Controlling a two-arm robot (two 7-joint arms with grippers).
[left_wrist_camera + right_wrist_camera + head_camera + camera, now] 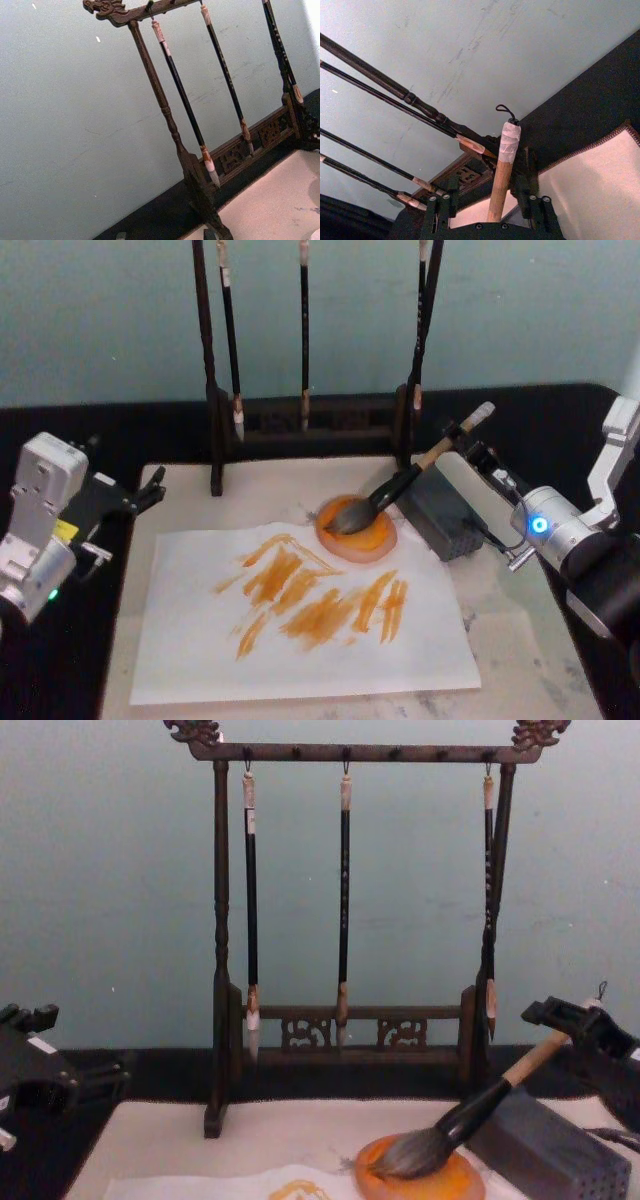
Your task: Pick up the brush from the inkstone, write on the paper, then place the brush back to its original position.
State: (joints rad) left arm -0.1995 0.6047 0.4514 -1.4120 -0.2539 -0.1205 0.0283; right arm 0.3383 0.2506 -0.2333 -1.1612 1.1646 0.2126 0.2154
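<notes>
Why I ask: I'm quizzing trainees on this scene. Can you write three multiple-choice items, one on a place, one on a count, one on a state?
1. Where is the tip of the brush? A in a glass jar; B on a stool; C in the inkstone.
2. How many thin brushes hang from the rack? A three; B one; C six.
3. How are the fingers of the right end effector set? A shut on a pencil; B open, either side of the brush's handle; C shut on a sponge.
Answers: C, the bushy tip lies in the orange dish; A, three hang from the top bar; B, the wrist view shows a gap on each side of the handle. The left end effector sits parked at left.
</notes>
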